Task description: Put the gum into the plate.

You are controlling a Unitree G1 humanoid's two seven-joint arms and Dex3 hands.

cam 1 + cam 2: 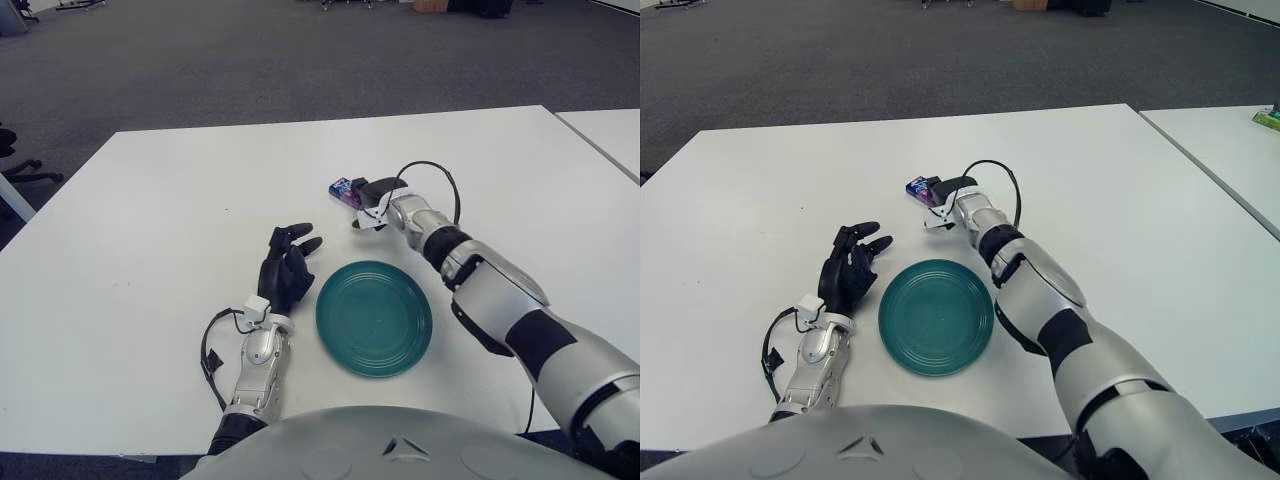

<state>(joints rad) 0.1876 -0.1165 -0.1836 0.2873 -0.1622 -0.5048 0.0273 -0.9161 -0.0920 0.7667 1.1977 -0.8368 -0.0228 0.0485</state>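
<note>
The gum (344, 190) is a small blue and purple pack lying flat on the white table (150, 250), beyond the plate. My right hand (372, 205) reaches it from the right. Its dark fingers lie along the pack's right end, and the thumb is spread out on the near side. I see no closed grip on the pack. The teal plate (374, 317) sits at the front centre, with nothing in it. My left hand (288, 262) shows just left of the plate, fingers relaxed and holding nothing.
A second white table (610, 135) stands to the right across a narrow gap, with a small green object (1268, 118) on it. Grey carpet lies beyond the far edge. A black chair base (25, 172) shows at the far left.
</note>
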